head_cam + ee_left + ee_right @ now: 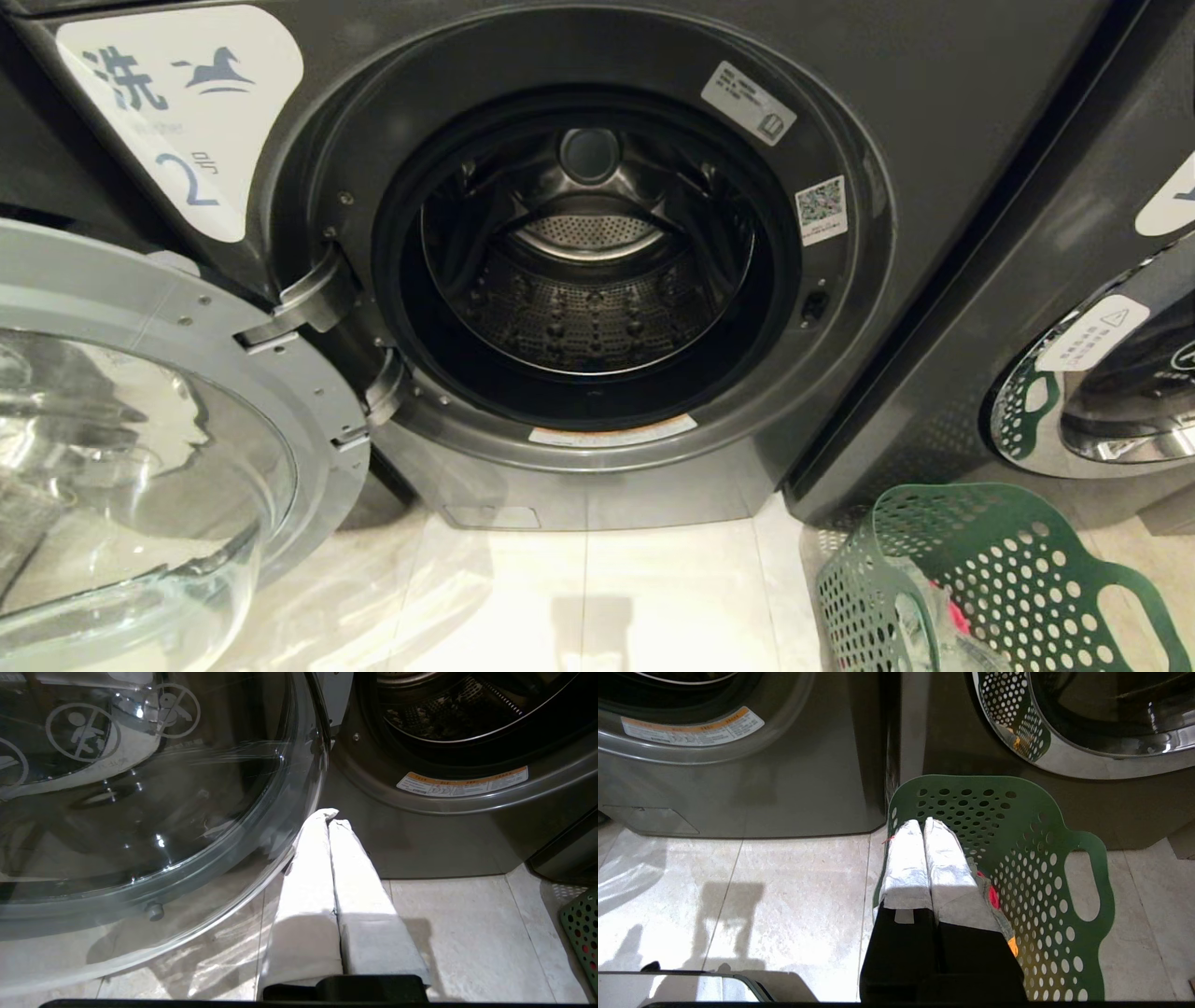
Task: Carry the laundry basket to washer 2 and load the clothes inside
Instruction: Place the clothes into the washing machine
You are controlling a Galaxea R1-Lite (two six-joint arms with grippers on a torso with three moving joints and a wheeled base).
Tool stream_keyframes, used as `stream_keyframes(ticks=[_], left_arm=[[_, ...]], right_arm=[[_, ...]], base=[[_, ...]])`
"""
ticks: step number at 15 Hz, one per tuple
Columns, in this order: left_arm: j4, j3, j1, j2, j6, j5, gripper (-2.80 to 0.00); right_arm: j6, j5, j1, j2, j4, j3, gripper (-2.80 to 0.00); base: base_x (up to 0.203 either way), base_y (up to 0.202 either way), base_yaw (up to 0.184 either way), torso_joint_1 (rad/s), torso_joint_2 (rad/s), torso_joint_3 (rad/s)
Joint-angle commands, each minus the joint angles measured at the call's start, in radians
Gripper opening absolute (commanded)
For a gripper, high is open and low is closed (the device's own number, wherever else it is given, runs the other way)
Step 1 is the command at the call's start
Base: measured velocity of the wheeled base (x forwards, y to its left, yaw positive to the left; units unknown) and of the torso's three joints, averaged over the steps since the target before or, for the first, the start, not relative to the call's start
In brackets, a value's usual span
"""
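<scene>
At left, the chrome-ringed round glass door (140, 448) of the dark grey front-load washer 2 (597, 271) stood swung wide open, and the left gripper (329, 817), white-wrapped fingers (308, 877) clenched together and empty, hung low just beside the door's rim above the pale tiled floor (597, 597). At centre, the perforated steel drum (588, 308) lay exposed with no garment visible inside it. At right, the dark green perforated plastic laundry basket (1018, 579) sat on the floor before the neighbouring dark grey washer (1102, 280), holding the clothes (994, 896) (red and yellow-orange showing), with the right gripper (923, 823) likewise clenched and empty above its interior.
</scene>
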Motion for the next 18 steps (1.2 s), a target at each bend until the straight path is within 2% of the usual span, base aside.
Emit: stream_keyframes(ticks=[1,6,9,11,12,13,15,18], left_arm=[[-0.001,0.040,0.000,0.002,0.000,0.001,-2.80],[0.001,0.040,0.000,0.002,-0.002,0.000,-2.80],[0.002,0.040,0.000,0.002,-0.002,0.000,-2.80],[0.002,0.040,0.000,0.002,0.000,0.001,-2.80],[0.001,0.040,0.000,0.002,0.000,0.000,-2.80],[0.001,0.040,0.000,0.002,0.000,0.000,-2.80],[0.001,0.040,0.000,0.002,-0.002,0.001,-2.80],[-0.001,0.040,0.000,0.002,-0.008,0.001,-2.80]], right_arm=[[0.000,0.000,0.000,0.000,0.000,0.000,-2.80],[-0.001,0.002,0.000,0.001,0.000,0.000,-2.80],[-0.057,-0.007,0.000,0.000,0.001,-0.006,-2.80],[-0.075,-0.029,0.000,0.034,0.058,-0.124,-2.80],[-0.066,-0.047,-0.001,0.093,0.125,-0.247,-2.80],[-0.026,-0.067,-0.003,0.184,0.190,-0.359,-2.80],[0.120,-0.116,-0.008,0.445,0.279,-0.519,-2.80],[0.427,-0.204,-0.021,0.885,0.365,-0.645,-2.80]], base=[[0.000,0.000,0.000,0.010,0.00,-0.199],[0.000,0.000,0.000,0.005,0.00,-0.158],[0.000,0.000,0.000,0.003,0.00,-0.024],[0.000,0.000,0.000,0.000,0.00,0.000],[0.000,0.000,0.000,0.000,0.00,0.000],[0.000,0.000,0.000,0.000,0.00,0.000],[0.000,0.000,0.000,0.000,0.00,0.000],[0.000,0.000,0.000,0.000,0.00,0.000]])
